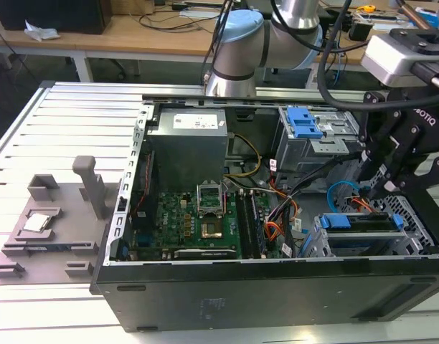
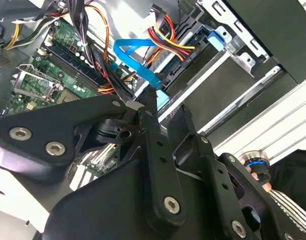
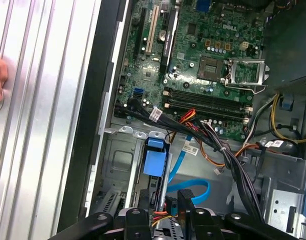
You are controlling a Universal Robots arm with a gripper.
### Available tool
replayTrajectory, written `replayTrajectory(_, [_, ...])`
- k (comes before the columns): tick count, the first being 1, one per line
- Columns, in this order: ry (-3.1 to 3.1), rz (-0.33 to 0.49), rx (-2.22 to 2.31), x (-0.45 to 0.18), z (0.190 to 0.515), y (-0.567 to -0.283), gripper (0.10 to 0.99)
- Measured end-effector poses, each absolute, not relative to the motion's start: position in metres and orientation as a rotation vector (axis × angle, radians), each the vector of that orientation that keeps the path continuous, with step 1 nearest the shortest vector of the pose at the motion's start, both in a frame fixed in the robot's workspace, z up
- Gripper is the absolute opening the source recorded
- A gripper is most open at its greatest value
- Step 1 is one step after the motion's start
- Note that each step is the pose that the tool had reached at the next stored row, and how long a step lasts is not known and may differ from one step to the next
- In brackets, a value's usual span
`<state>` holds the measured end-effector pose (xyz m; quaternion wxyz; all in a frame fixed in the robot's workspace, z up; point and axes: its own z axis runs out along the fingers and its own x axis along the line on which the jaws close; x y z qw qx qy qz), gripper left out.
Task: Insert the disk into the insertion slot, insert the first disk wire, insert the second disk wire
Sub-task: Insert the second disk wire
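Nearest in the exterior view, the open computer case (image 1: 277,294) lies on the slotted desk (image 1: 54,122). At about 4 o'clock inside it, the slot (image 1: 359,249), a grey perforated cage, already carries the disk (image 1: 363,224), with its blue handle toward 9 o'clock. The first step looks done.

Just beyond, at 3 o'clock, the pincer (image 1: 376,189) hangs over the disk's rear end. In the second wrist view its fingers (image 2: 152,112) stand half open, and they appear near the plug of the blue wire (image 2: 134,50), right beside the disk's edge. By the look of it, this wire is not yet home.

A red-and-yellow wire bundle (image 2: 165,32) reaches the same end; whether it is plugged cannot be told. Farther off, at 1 o'clock, stands a taller bay (image 1: 309,136) with a blue latch, and at 12 o'clock the arm (image 1: 237,54).
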<state>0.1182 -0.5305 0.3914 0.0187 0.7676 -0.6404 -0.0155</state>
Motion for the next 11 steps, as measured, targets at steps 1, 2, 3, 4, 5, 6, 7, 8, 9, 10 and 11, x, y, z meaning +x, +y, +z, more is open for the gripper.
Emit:
replayTrajectory(1, [-1.986, -0.047, 2.384, 0.118, 0.391, -0.53, 0.361])
replayTrajectory(2, [-1.984, -0.046, 2.385, 0.118, 0.389, -0.528, 0.361])
replayTrajectory(3, [-1.983, -0.046, 2.385, 0.118, 0.388, -0.526, 0.361])
replayTrajectory(4, [-1.982, -0.045, 2.385, 0.118, 0.387, -0.524, 0.361])
replayTrajectory(5, [-1.98, -0.044, 2.386, 0.118, 0.387, -0.521, 0.361])
replayTrajectory(6, [-1.978, -0.042, 2.386, 0.118, 0.385, -0.517, 0.361])
replayTrajectory(7, [-1.974, -0.039, 2.386, 0.118, 0.383, -0.514, 0.361])
replayTrajectory(8, [-1.97, -0.034, 2.384, 0.118, 0.381, -0.513, 0.361])
replayTrajectory(9, [-1.963, -0.025, 2.382, 0.118, 0.378, -0.512, 0.361])
replayTrajectory(10, [-1.957, -0.019, 2.38, 0.118, 0.377, -0.512, 0.361])
replayTrajectory(11, [-1.951, -0.014, 2.38, 0.118, 0.374, -0.512, 0.361])
